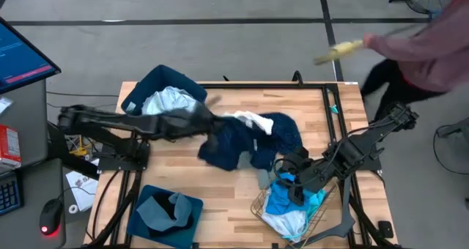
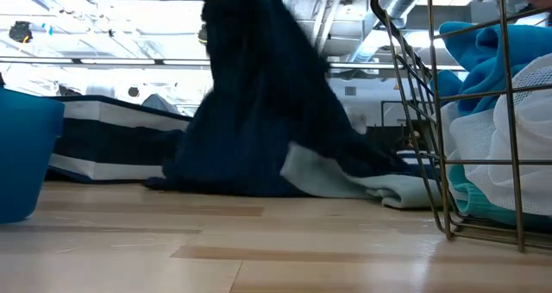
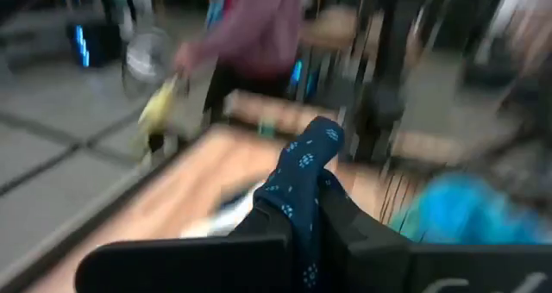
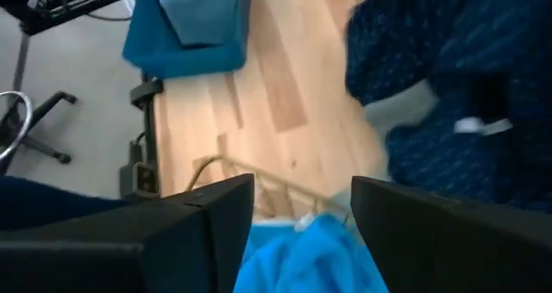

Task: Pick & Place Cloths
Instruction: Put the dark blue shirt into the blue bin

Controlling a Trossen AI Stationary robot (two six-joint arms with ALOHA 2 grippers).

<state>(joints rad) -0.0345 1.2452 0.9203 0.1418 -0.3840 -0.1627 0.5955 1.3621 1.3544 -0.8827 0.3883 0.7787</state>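
A navy cloth with small white dots (image 1: 242, 143) lies in a heap at the table's middle, one part raised to my left gripper (image 1: 207, 124), which is shut on it. In the low view the navy cloth (image 2: 259, 112) hangs as a dark drape with its lower end on the wood. A white cloth (image 1: 253, 119) rests on the heap's far side. My right gripper (image 1: 293, 179) is half open over the wire basket (image 1: 262, 205). Its fingers are above the cyan cloth (image 4: 310, 258); I cannot tell whether they touch it. My left gripper (image 3: 306, 211) pinches a bunched fold of the navy dotted cloth (image 3: 306, 168) between its two fingers, and the fold pokes out past the fingertips. The held part is raised, the cloth hangs down from it, and the rest (image 1: 249, 150) lies on the table.
A dark blue bin (image 1: 161, 88) at the far left corner holds a pale blue-white cloth (image 1: 167, 101). Another bin (image 1: 165, 214) at the near left holds grey fabric. The basket holds cyan and white cloths (image 2: 500, 112). A person (image 1: 425, 40) at the far right holds a yellow object (image 1: 338, 51).
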